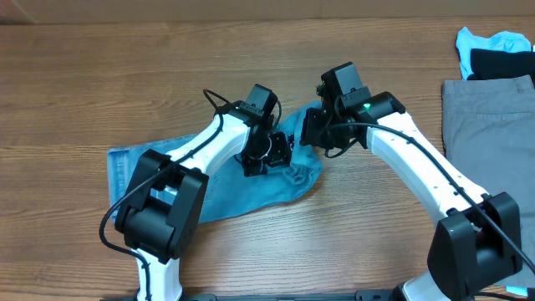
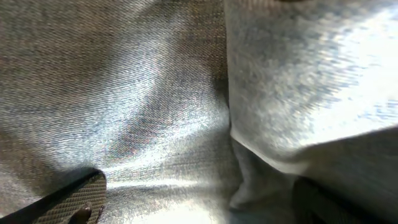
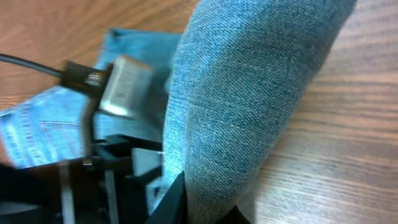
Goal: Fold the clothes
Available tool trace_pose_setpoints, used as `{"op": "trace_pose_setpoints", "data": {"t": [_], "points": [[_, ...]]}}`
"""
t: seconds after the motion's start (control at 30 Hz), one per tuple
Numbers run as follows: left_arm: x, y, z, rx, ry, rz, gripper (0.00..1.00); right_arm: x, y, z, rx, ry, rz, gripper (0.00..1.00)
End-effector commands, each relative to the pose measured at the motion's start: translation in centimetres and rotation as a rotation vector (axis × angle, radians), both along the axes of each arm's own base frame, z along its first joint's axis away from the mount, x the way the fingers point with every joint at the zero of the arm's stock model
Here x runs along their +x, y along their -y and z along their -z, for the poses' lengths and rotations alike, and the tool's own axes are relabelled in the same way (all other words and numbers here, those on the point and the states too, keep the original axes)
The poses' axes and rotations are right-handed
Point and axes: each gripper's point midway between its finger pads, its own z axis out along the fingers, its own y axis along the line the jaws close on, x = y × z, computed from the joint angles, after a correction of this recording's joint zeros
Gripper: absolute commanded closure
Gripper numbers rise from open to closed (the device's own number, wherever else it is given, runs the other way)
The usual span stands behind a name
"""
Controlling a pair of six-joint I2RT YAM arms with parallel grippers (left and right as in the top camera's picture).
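The jeans (image 1: 129, 167) lie on the wooden tabletop (image 1: 84, 67), left of centre in the overhead view. They are flat toward the left and bunched into wrinkles at their right end, where both arms meet.

The left end effector (image 1: 269, 155) is down on that bunched part, its jaws spread wide. In the left wrist view one finger (image 2: 68, 198) shows at the lower left. A dark, blurred shape at the lower right is probably the other. Denim fills everything between them, and a paler fold hangs over from the upper right.

The right end effector (image 1: 313, 130) sits just beside the left one, at the right tip of the jeans, pressed together on a fold of denim. In the right wrist view that fold rises from between the dark fingers (image 3: 171, 202) as a rounded hump, lifted off the wood. The flat part of the jeans, with lines of stitching, lies behind it to the left. The left arm's wrist is close by, with a silver plug (image 3: 124, 84) and a black cable.

Well apart, at the right edge of the tabletop, lies a grey cloth (image 1: 489, 125). Above it, in the corner, is a light blue cloth (image 1: 501, 39) with a black cloth (image 1: 501, 63) against it.
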Motion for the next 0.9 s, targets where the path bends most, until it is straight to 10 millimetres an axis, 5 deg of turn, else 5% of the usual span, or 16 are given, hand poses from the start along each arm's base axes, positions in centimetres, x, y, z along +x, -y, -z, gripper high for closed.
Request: {"op": "trace_pose_setpoints", "data": {"t": [0.0, 0.27, 0.43, 0.63, 0.87], "points": [[0.0, -2.7, 0.1, 0.114, 0.05, 0.013, 0.01, -0.4, 1.2, 2.1, -0.091, -0.028, 0.015, 0.92], [0.2, -4.5, -3.0, 0.186, 0.133, 0.012, 0.01, -0.4, 1.3, 2.2, -0.095, -0.03, 0.017, 0.96], [0.3, -8.7, -5.1, 0.286, 0.144, -0.083, 0.0, -0.6, 0.9, 2.2, -0.091, -0.037, 0.024, 0.96], [0.0, -14.2, -6.5, 0.318, 0.074, -0.213, 0.0, -1.6, -2.1, 2.0, -0.084, -0.009, -0.026, 0.94], [-0.7, -16.3, -6.4, 0.339, 0.028, -0.216, 0.0, -3.4, -6.3, 1.6, -0.05, 0.015, -0.091, 0.92]]}}
